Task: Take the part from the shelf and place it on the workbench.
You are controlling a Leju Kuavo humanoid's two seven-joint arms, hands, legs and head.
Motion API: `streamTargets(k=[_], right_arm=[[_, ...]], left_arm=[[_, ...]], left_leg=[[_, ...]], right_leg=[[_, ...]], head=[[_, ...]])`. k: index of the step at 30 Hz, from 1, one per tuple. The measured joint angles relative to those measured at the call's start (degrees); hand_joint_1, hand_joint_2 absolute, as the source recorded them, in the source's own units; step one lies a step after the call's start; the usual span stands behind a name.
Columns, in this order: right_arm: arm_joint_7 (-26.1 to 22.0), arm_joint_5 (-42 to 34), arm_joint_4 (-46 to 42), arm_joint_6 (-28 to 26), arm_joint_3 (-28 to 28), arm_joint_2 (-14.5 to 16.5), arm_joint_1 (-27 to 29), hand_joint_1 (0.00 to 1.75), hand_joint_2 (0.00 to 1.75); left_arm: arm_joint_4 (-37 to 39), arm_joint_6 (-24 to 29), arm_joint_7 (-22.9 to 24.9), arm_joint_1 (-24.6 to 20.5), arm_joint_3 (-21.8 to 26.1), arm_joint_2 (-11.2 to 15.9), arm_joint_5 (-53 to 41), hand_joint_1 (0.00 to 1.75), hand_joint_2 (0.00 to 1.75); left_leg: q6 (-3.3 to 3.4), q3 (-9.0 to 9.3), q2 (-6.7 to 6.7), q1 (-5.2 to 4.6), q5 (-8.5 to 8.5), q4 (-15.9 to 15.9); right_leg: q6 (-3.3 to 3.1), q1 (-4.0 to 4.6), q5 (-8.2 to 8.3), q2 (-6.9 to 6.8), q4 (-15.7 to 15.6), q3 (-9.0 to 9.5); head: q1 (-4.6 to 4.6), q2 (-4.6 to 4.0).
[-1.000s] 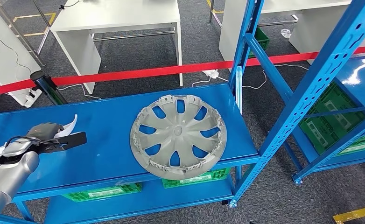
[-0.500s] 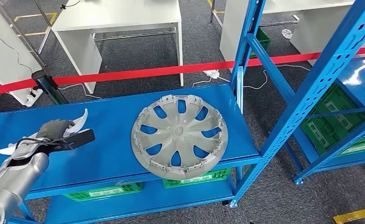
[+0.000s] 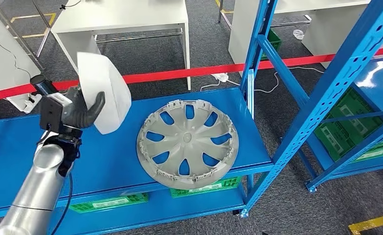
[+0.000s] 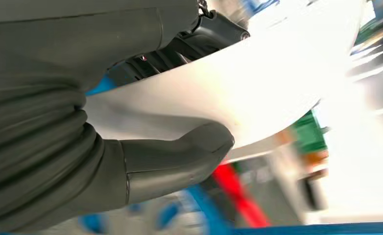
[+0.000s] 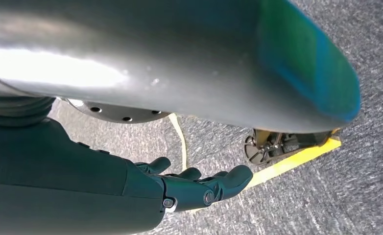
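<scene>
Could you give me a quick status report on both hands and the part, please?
Left hand grips white curved part, raised above blue shelf. Right hand hangs open over the floor. Grey wheel cover lies on the shelf beside it.

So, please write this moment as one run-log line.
left hand: holds white part raised | hubcap: on blue shelf | right hand: open, hanging
</scene>
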Motion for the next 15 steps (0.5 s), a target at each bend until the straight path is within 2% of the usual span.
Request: streamTargets(k=[2, 6, 15], right_arm=[[0.22, -0.04, 0.00, -0.18, 0.00, -0.02, 0.13, 0.00, 0.00], [0.99, 0.16, 0.00, -0.48, 0.07, -0.02, 0.17, 0.00, 0.00], [1.19, 0.18, 0.00, -0.50, 0.37, -0.02, 0.20, 0.00, 0.00]], left_arm=[[-5.50, 4.42, 1.20, 1.07, -0.02, -1.40, 1.76, 1.75, 1.75], [-11.99, 11.51, -0.80, 3.46, -0.56, -2.87, 6.34, 1.75, 1.75], [-16.53, 12.41, -1.76, 5.39, -1.32, -2.88, 7.81, 1.75, 1.75]], left_leg=[[0.09, 0.01, 0.00, -0.01, -0.06, 0.00], [0.10, -0.01, -0.02, 0.00, -0.07, 0.00], [0.10, -0.02, -0.02, -0.01, -0.07, 0.00]], right_leg=[[0.09, 0.00, -0.07, -0.01, -0.01, 0.01], [0.16, 0.01, -0.13, -0.05, -0.01, 0.01], [0.19, 0.00, -0.15, -0.06, -0.01, 0.02]], head=[[0.00, 0.00], [0.00, 0.00], [0.01, 0.00]])
